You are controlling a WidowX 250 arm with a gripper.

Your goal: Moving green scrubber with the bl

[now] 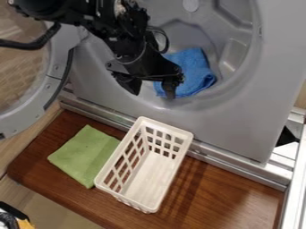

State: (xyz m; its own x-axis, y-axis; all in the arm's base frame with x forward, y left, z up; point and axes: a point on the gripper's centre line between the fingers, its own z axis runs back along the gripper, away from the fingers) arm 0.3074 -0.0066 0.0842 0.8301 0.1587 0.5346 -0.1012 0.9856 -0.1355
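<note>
The gripper hangs at the lower part of the grey round opening, its two fingers spread apart and pointing down. A crumpled blue cloth lies inside the opening, behind and to the right of the gripper; the right finger covers part of it, and whether they touch I cannot tell. On the brown wooden board, a green cloth lies flat, left of a white basket and below the gripper.
The white basket has slatted sides and holds nothing. A round door stands swung out at the left. A metal ledge runs between the grey front panel and the wooden board.
</note>
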